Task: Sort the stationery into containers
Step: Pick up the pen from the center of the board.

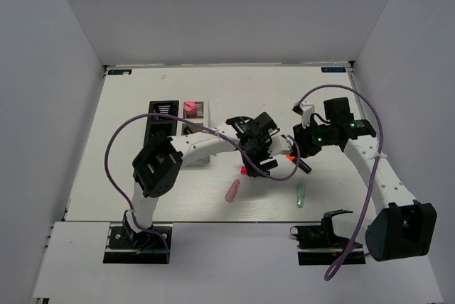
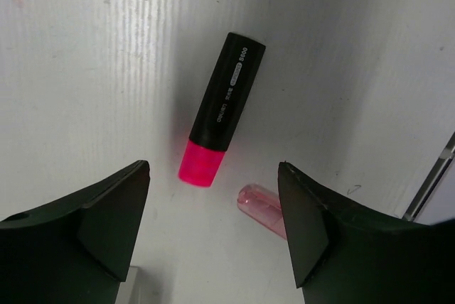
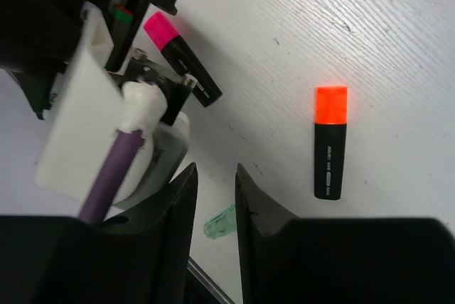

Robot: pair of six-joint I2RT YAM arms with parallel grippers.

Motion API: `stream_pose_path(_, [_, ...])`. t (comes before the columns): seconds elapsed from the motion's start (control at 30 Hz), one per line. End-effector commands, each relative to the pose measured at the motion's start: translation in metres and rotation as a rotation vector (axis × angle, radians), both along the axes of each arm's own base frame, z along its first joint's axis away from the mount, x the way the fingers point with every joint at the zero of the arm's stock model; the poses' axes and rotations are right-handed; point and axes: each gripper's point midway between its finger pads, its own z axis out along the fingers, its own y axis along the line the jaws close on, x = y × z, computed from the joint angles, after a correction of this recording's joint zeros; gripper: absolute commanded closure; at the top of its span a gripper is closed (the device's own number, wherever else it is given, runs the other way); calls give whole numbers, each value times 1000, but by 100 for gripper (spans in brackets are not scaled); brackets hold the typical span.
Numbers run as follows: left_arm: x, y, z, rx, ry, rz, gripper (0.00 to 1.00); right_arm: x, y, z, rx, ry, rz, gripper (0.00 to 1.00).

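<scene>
My left gripper [image 1: 256, 156] [image 2: 213, 190] is open and empty, low over the table. A black highlighter with a pink cap [image 2: 220, 119] [image 1: 244, 170] lies just ahead between its jaws. A pale pink stick [image 2: 261, 208] [image 1: 232, 190] lies beside the right finger. My right gripper [image 1: 303, 159] [image 3: 213, 176] holds nothing, its jaws only narrowly apart. An orange-capped highlighter [image 3: 330, 144] [image 1: 291, 156] lies to its right, and a mint stick [image 3: 222, 222] [image 1: 301, 194] shows through the gap. The black organizer [image 1: 162, 114] and the white organizer [image 1: 195, 128] stand at the left, with a fat pink marker [image 1: 190, 109] in the white one.
The two grippers are close together at mid-table; the left arm's wrist and purple cable [image 3: 106, 169] fill the left of the right wrist view. White walls enclose the table on three sides. The pink-capped highlighter also shows in the right wrist view [image 3: 181, 59].
</scene>
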Motion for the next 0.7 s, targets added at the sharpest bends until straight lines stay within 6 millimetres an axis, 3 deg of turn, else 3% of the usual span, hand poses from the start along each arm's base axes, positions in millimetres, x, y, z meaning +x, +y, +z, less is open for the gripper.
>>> stream_pose_path(0.0, [-4,-17,0,-45,10,-35,18,-2,-1,4,9,-16,11,68])
stream_pose_path(0.53, [7,-7,-62,50,-54,50,29,-6,-3,10,63,-2,16,67])
stream_pose_path(0.67, [4,-3,-73,79,-73,50,37,-7,-3,11,73,3,13,67])
